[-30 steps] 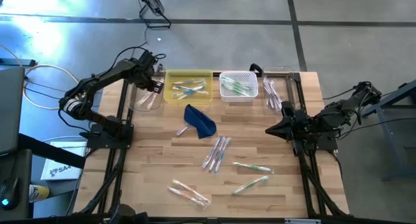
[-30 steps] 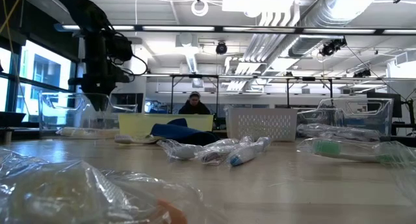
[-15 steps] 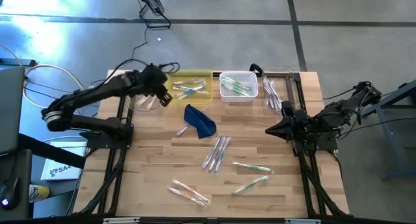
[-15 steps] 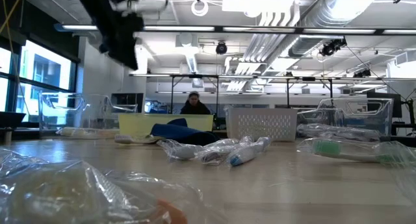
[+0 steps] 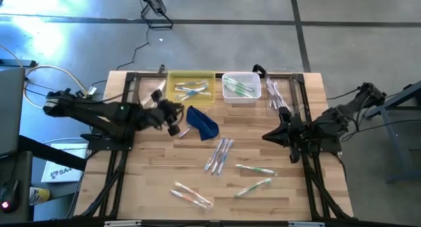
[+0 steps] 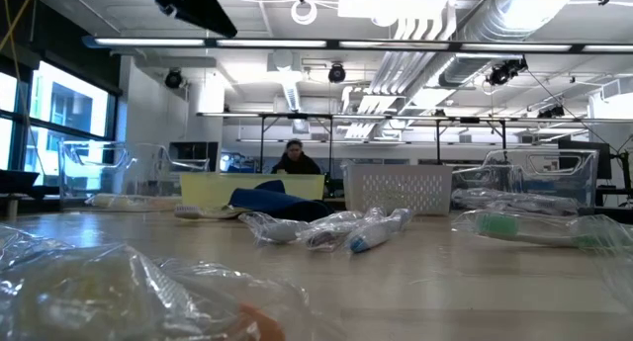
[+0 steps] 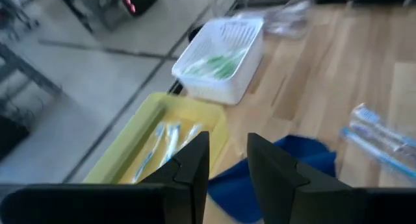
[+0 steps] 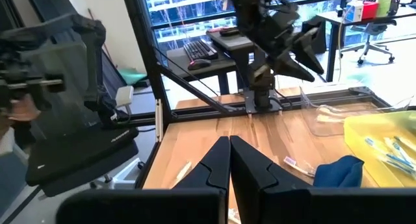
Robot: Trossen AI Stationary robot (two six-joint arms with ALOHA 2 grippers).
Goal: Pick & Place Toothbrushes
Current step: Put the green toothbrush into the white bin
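Observation:
Several wrapped toothbrushes lie flat on the wooden table: a cluster (image 5: 219, 154), two near the right (image 5: 255, 169) (image 5: 253, 186), two by the near edge (image 5: 192, 195), and one (image 5: 185, 131) beside the dark blue pouch (image 5: 202, 122). More lie in the yellow tray (image 5: 191, 76), the white basket (image 5: 241, 76) and the clear bins. My left gripper (image 5: 174, 122) hovers above the table just left of the pouch, open, with nothing between its fingers (image 7: 227, 138). My right gripper (image 5: 265, 136) hangs shut above the table's right side, pointing left (image 8: 229, 141).
Clear bins stand at the far left (image 5: 146, 99) and far right (image 5: 281, 95) of the row of containers. Black frame rails (image 5: 122, 154) run along both table sides. A person (image 6: 295, 158) sits beyond the far edge. Bare wood lies at the near left.
My left gripper has swung away from the far-left clear bin, toward the near edge and the right, rising and rolling as it went; it now hangs beside the blue pouch. My right gripper has edged slightly toward the table's left.

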